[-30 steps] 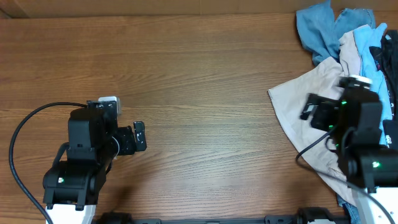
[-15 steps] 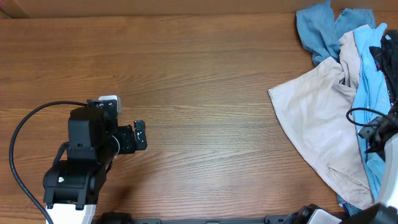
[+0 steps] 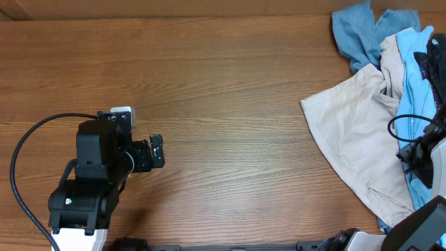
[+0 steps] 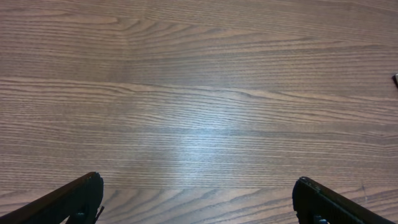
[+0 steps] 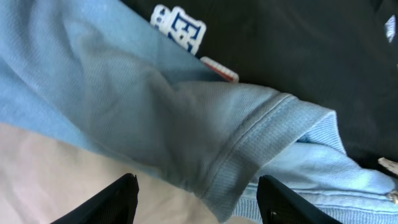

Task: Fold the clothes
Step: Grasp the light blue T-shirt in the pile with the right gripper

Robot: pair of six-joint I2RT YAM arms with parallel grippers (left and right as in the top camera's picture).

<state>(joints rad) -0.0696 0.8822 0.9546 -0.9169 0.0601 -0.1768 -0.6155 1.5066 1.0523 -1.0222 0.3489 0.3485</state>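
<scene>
Right tool (image 5: 198, 190), fingers set wide with nothing between them, hangs close over the sky-blue T-shirt (image 5: 186, 112), whose stitched hem runs just ahead of the fingertips. Whether it touches the cloth cannot be told. From above, this tool is cut off at the frame's edge. Only a scrap of white and red lettering (image 5: 180, 28) shows beyond the tool, on a black garment (image 5: 298, 43). A beige garment (image 5: 43, 180) lies beside one fingertip. Left tool (image 4: 198, 190), also wide and empty, sits over bare table (image 4: 199, 93), well apart from the T-shirt.
</scene>
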